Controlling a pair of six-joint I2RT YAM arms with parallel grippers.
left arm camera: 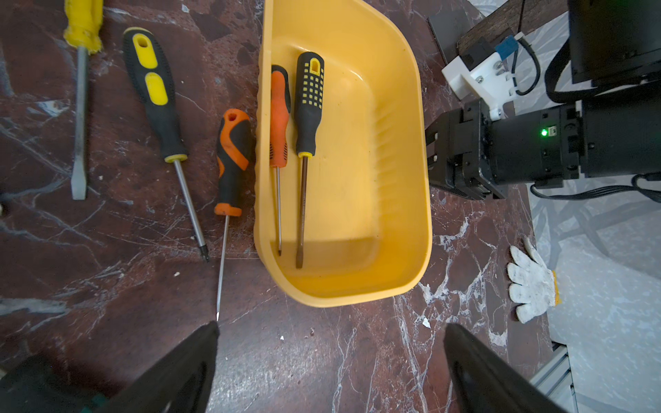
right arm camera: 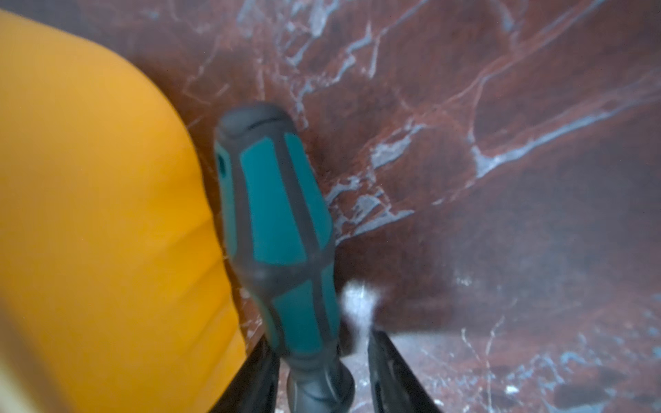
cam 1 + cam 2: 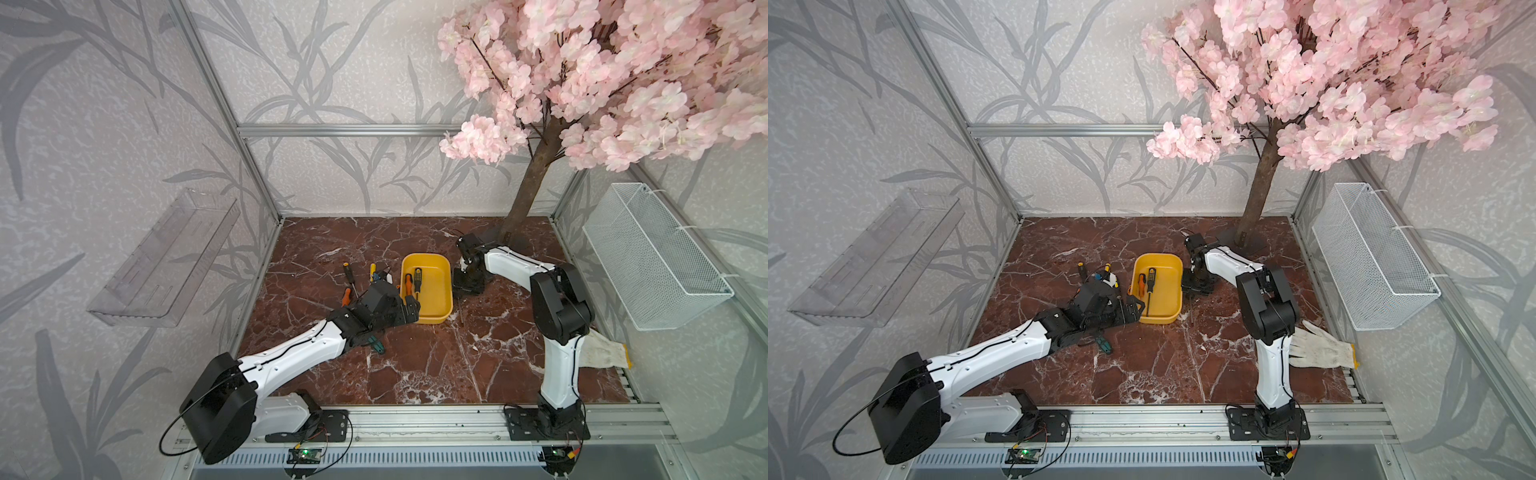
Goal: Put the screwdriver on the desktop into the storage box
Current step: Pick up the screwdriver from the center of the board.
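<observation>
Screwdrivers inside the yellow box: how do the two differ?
The orange-handled screwdriver has an orange and black grip; the black-and-yellow screwdriver has a black grip with yellow squares. The orange-handled one's shaft is thinner than the black-and-yellow one's, and it lies nearer the storage box wall. Both lie flat, side by side, handles pointing the same way.

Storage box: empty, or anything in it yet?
Not empty. Two screwdrivers lie flat inside the storage box, side by side: an orange-handled screwdriver and a black-and-yellow screwdriver.
</observation>
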